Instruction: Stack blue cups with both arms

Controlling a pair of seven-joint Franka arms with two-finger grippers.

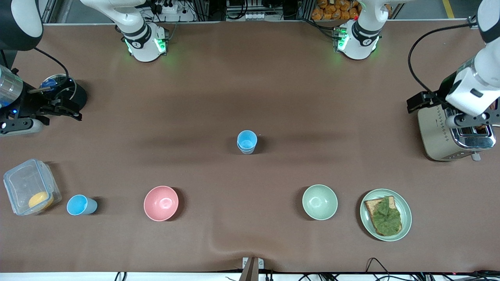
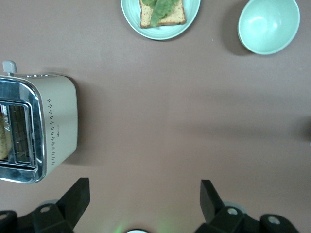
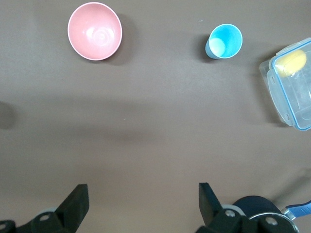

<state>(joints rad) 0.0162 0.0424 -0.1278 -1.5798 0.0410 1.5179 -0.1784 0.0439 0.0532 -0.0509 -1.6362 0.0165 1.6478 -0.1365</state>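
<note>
One sky-blue cup (image 1: 247,141) stands upright in the middle of the table, with a paler band below its rim. A second blue cup (image 1: 81,205) (image 3: 224,41) stands near the front edge at the right arm's end, between the pink bowl and a clear box. My right gripper (image 1: 58,108) (image 3: 143,196) hangs open and empty, high over bare table at that end. High up beside the toaster (image 1: 455,134) (image 2: 39,126) at the left arm's end, my left gripper (image 1: 466,119) (image 2: 145,194) is open with nothing in it. Both are far from the cups.
A pink bowl (image 1: 161,203) (image 3: 95,31) and a pale green bowl (image 1: 319,201) (image 2: 268,25) sit near the front edge. A plate with toast and lettuce (image 1: 386,214) (image 2: 160,17) lies beside the green bowl. A clear lidded box (image 1: 31,191) (image 3: 291,85) and a black round pot (image 1: 64,90) are at the right arm's end.
</note>
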